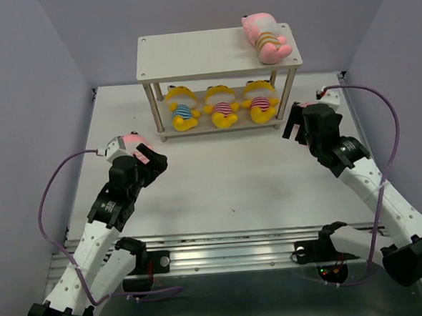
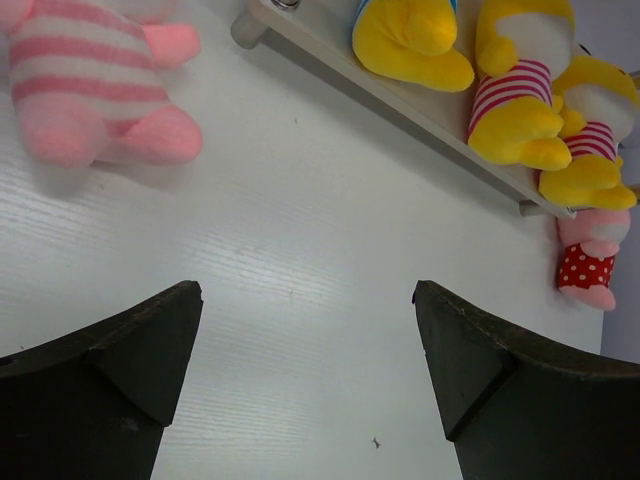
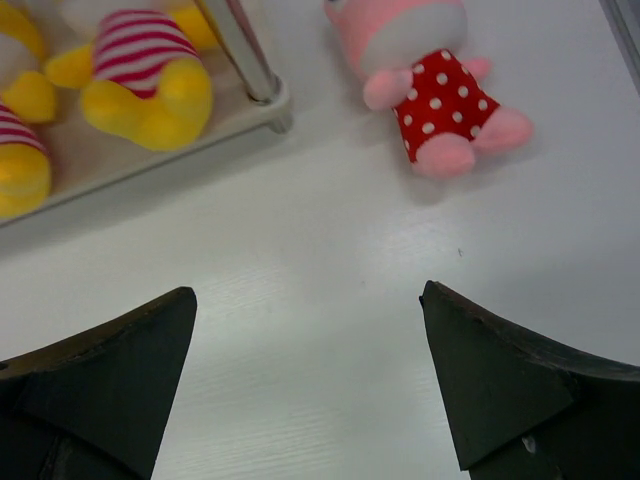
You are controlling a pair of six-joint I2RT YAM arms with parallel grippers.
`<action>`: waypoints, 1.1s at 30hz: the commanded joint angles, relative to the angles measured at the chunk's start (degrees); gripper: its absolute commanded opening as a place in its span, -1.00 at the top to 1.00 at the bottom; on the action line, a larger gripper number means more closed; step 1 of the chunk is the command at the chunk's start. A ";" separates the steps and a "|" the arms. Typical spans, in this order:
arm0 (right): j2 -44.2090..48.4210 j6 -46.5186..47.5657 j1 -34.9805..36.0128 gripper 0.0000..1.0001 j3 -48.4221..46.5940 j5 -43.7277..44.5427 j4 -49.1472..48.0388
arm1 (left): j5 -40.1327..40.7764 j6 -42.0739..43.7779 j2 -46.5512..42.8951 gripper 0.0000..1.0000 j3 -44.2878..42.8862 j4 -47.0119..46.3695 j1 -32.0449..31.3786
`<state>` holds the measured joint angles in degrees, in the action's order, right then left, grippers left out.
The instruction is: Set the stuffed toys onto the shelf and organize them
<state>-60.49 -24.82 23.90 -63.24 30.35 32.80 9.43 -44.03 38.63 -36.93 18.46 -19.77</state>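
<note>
The shelf (image 1: 190,53) stands at the back of the table. Three yellow stuffed toys (image 1: 222,106) sit in a row on its lower board. A pink toy (image 1: 266,38) lies at the right end of the top board. A pink striped toy (image 2: 90,80) lies on the table just ahead and left of my left gripper (image 2: 305,300), which is open and empty. A pink toy in a red polka-dot outfit (image 3: 430,90) lies on the table beside the shelf's right front leg (image 3: 240,50), ahead and right of my right gripper (image 3: 308,300), which is open and empty.
Purple walls close in the table on the left, right and back. A metal rail (image 1: 223,247) with the arm bases runs along the near edge. Purple cables (image 1: 52,203) loop beside each arm.
</note>
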 commanded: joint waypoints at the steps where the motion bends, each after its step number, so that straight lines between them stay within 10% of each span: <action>1: -2.69 -2.60 -5.51 -1.00 3.12 -3.78 0.43 | -0.20 -0.35 0.74 -0.98 1.07 -0.88 0.00; 10: -15.52 5.04 -23.45 -1.00 5.77 -18.83 -8.18 | 0.15 -0.71 3.11 -0.98 1.95 -2.72 -0.01; 33: -33.99 15.59 -27.06 -0.78 -1.09 -19.36 -17.68 | 2.35 0.26 7.16 -0.98 1.07 -4.31 0.08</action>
<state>-93.84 -10.98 -2.68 -61.89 12.64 18.70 10.50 -44.45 45.63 -35.18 15.81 -19.77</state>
